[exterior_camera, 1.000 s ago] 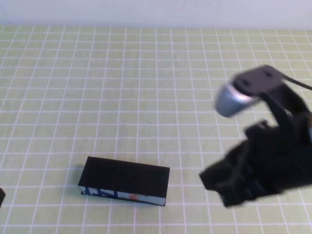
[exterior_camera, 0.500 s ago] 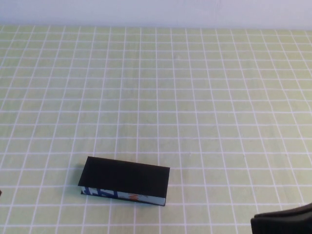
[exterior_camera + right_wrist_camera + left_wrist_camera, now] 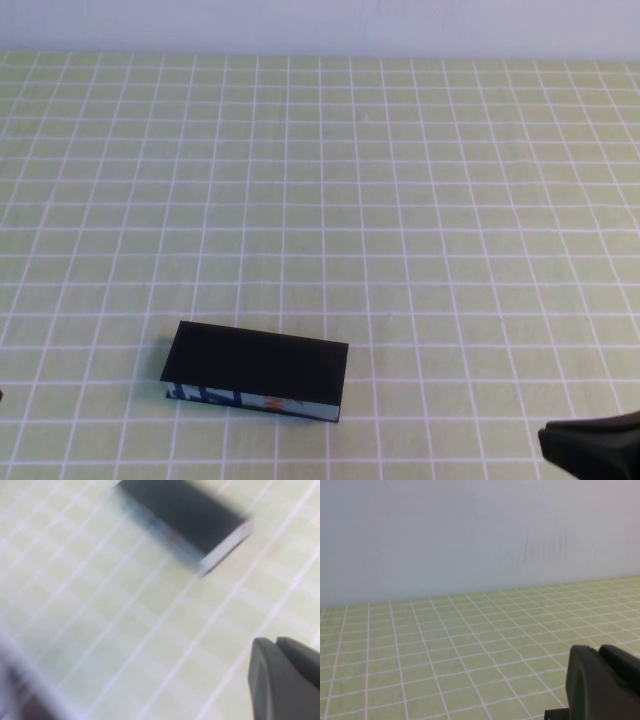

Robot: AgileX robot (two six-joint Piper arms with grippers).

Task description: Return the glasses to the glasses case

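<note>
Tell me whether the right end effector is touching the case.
Apart. In the high view, the right end effector sits at the table's near right corner, with bare grid cloth between it and the closed case.

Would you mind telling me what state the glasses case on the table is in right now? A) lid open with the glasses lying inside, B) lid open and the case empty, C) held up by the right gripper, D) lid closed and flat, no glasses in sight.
D: the glasses case lies shut on the table, no spectacles in view; the right gripper sits shut at the near right edge, apart from it.
</note>
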